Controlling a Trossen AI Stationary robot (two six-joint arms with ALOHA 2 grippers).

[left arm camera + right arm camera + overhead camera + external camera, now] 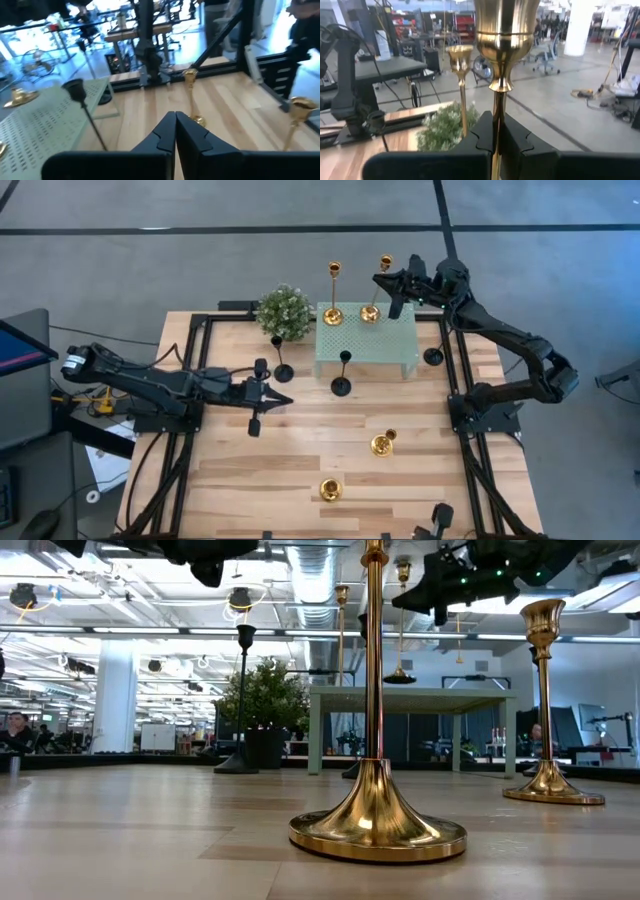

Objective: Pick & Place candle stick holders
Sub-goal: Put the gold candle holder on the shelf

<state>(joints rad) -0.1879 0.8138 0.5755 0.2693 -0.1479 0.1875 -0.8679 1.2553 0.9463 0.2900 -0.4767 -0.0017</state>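
Stand (366,340), mint green and perforated, at the far middle of the wooden table (300,470): there you see two tall gold candle stick holders, the left one (333,295) free on the stand's top, the right one (374,292) gripped just above it by the right gripper (393,298). Beside the stand's left end sits a round green bushy plant (284,311).

Each holder shows you a round flared base, a thin stem and a small cup. The gold ones are shiny; the black ones are matte. A black holder (281,360) stands in front of the plant, and a second black holder (342,375) stands just before the stand's front edge. Two short gold holders stand nearer you, one (383,443) right of centre and one (331,489) close to the near edge.

In the right wrist view you find that arm's fingers (482,135) clamped on the stem of the gripped holder below its cup, with the free tall holder and the plant beyond. The right arm reaches from its mount at the table's right side toward the stand's far right corner.

Note the left gripper (272,398) over the table's left half, pointing toward the centre, its fingers pressed together on nothing, apart from every holder.
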